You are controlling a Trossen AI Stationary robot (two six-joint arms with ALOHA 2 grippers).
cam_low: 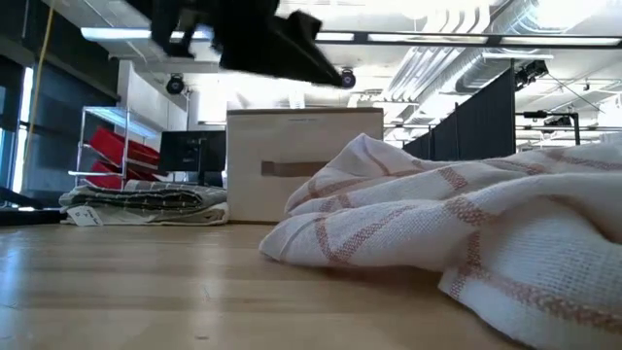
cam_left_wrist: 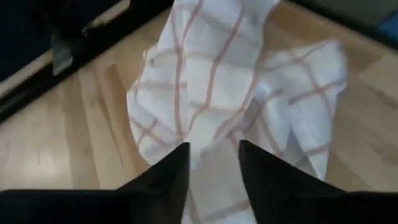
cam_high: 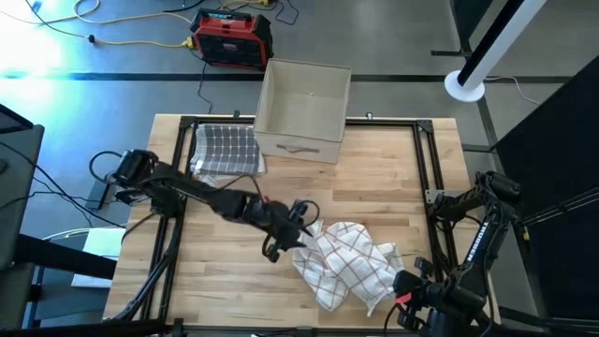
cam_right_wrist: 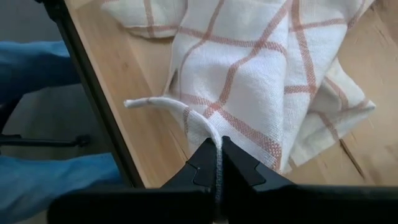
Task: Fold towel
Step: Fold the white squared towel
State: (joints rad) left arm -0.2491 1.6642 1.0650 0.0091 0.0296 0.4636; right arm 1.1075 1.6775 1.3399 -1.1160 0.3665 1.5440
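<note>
Looking down from above, we see a wooden table with a black frame running along its edges. At the far edge sits an open beige cardboard box, and just beside it, toward the left arm's side, lies a folded dark grid-patterned cloth. On the floor beyond the table stands a red and black case with yellow cable trailing from it.

We find the towel, white with thin red checks, lying crumpled on the near half of the table, closer to the right arm's side. From the low view it rises as a rumpled heap in front of the box, with the folded cloth farther back.

We see the left arm reaching across the table, its left gripper at the towel's far-left edge. From its wrist camera the two dark fingers stand a little apart over the fabric, and we cannot tell whether any cloth is caught between them.

We see the right gripper at the table's near edge by the towel's corner. Its wrist view shows the jaws pressed together on a thin twisted corner of the towel, which trails out over the table's edge. Blue fabric shows beyond that edge.
</note>
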